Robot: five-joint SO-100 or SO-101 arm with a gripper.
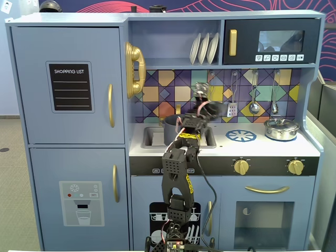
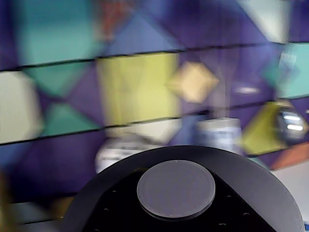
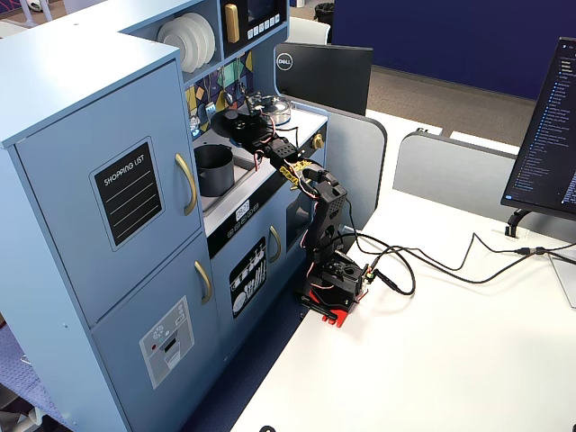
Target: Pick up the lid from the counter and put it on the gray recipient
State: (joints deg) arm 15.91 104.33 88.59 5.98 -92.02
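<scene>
Gripping the lid [image 2: 176, 188] (flat, matte dark-gray disc) in the gripper [image 3: 236, 122], raised above the counter's middle. Sitting in the sink [image 1: 152, 137] at the counter's left end: the gray recipient [image 3: 214, 170], cylindrical, open-topped. Resting toward the far right corner: a shiny steel pot [image 1: 281, 128].

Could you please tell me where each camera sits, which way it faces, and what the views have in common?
A fixed view: straight before the toy kitchen, arm seen from behind, lid raised beside the gray pot.
Wrist view: on the gripper, facing the tiled backsplash; the lid fills the bottom, fingers unseen.
A fixed view: high off to one side, whole arm, desk, lid.
All three share the lid.
</scene>
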